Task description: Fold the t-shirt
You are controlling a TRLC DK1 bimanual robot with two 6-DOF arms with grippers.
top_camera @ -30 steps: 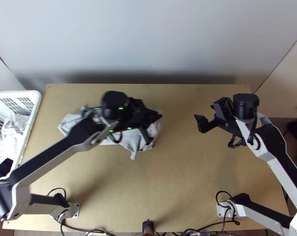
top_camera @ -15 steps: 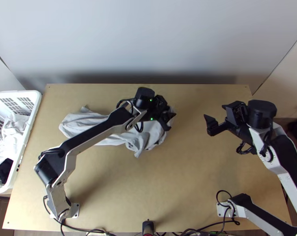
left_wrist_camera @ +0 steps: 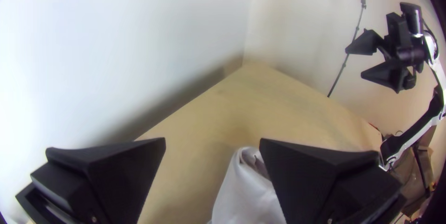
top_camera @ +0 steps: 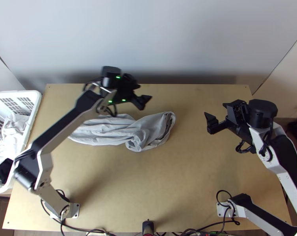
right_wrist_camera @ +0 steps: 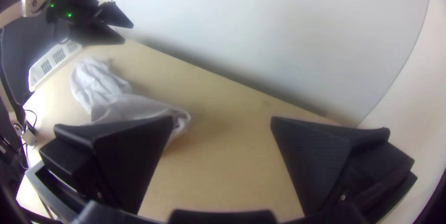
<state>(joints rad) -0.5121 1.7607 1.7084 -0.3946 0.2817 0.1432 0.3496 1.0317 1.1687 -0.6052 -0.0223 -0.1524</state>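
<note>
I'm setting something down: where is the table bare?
Bare: light wooden table between bunched pale-grey t-shirt and black cables at the near edge; also between shirt and the right black tool. Crowded: the shirt's left end, beneath the silver-black left arm.

Robot lab: table [top_camera: 180, 177], two arms [top_camera: 64, 122]

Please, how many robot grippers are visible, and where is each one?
2. In the top view, the left arm's black two-fingered gripper, open, is just beyond the bunched light-grey cloth T-shirt. The right arm's black two-fingered gripper, also open, is to the shirt's right.
</note>
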